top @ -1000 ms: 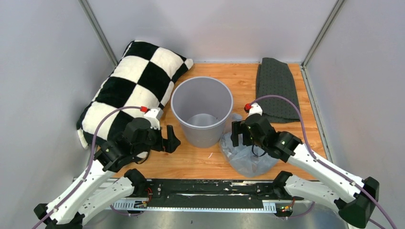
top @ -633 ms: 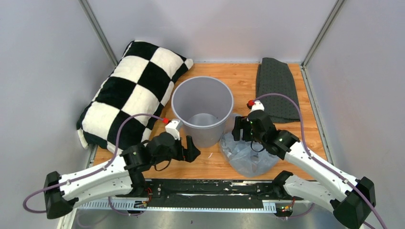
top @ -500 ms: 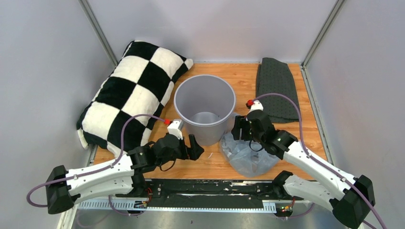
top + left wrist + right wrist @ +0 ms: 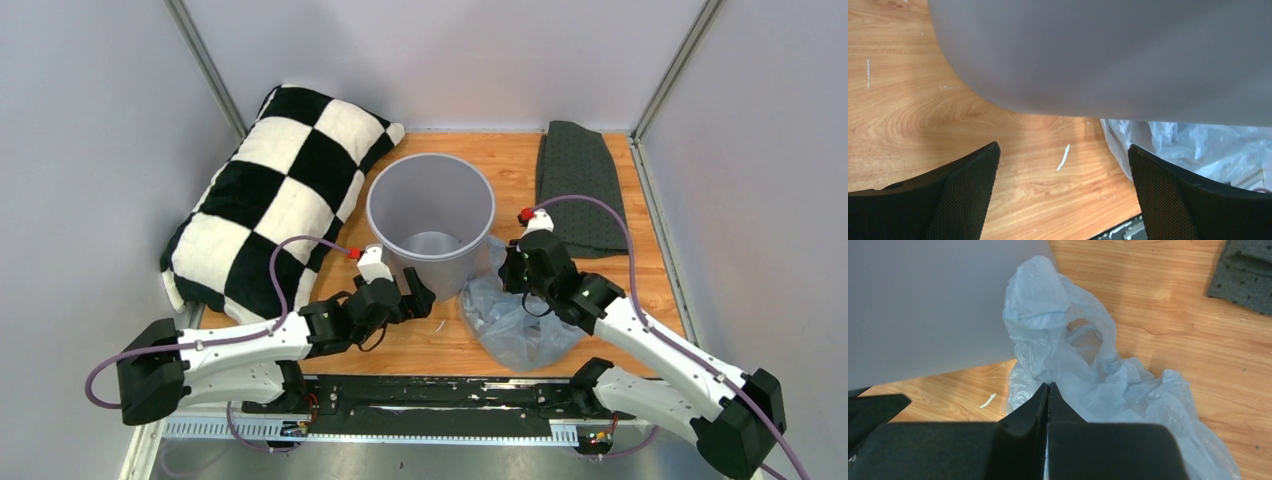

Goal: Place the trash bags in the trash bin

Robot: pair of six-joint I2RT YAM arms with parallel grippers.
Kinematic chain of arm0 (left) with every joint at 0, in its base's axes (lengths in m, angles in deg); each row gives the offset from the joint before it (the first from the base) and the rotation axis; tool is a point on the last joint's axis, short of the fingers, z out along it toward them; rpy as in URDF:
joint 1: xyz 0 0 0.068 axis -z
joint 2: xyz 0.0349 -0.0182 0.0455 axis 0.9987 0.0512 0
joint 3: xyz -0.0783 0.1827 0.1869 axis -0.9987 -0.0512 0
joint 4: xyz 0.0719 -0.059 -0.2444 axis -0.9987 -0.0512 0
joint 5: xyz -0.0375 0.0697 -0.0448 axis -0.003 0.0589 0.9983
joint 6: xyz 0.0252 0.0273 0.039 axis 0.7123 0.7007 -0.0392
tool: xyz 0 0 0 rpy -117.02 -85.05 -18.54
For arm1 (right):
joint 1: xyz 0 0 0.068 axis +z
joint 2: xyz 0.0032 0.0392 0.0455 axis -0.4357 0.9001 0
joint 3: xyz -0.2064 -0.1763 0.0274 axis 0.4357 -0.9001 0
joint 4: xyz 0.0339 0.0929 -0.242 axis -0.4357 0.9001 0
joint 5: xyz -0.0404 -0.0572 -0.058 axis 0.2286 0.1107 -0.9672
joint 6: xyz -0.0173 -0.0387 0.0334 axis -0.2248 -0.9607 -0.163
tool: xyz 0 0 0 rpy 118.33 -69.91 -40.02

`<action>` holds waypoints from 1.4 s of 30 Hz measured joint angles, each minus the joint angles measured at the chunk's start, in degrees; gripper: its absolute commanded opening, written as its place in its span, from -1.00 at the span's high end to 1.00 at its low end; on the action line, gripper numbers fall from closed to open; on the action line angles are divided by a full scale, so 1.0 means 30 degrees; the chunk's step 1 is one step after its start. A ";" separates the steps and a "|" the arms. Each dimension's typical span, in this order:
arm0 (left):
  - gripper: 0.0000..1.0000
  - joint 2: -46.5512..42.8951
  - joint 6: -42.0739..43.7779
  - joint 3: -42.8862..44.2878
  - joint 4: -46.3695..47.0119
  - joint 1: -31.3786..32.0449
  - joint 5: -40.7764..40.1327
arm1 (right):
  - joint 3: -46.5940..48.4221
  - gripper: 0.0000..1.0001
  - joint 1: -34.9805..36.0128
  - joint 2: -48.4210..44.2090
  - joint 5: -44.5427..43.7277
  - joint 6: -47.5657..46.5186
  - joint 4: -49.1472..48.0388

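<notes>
The light grey trash bin [image 4: 432, 270] stands upright mid-table, and its wall fills the top of the left wrist view [image 4: 1098, 50]. A crumpled pale blue trash bag [image 4: 520, 335] lies on the wood against the bin's right front. In the right wrist view, one handle loop of the bag [image 4: 1083, 365] rises beside the bin [image 4: 938, 305]. My right gripper [image 4: 1049, 385] is shut, its tips pinching a fold of the bag [image 4: 507, 275]. My left gripper [image 4: 420, 297] hovers low at the bin's front base, open and holding nothing [image 4: 1063, 147]. The bag [image 4: 1198, 150] shows past its right finger.
A black-and-white checkered pillow [image 4: 270, 200] lies along the left wall. At the back right is a dark grey dotted cloth [image 4: 580, 185], also visible in the right wrist view [image 4: 1248, 275]. A small white scrap [image 4: 1064, 156] lies on the wood in front of the bin.
My left arm swung right from beside the pillow to the bin's front base, still open. My right gripper closed from wide open onto the bag. The bin shifted slightly right.
</notes>
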 measured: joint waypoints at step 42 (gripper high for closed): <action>-0.92 0.6054 0.8335 0.8473 -0.1304 -0.6113 0.7191 | 0.0882 1.00 0.0022 -0.1712 0.5770 -0.2703 0.2834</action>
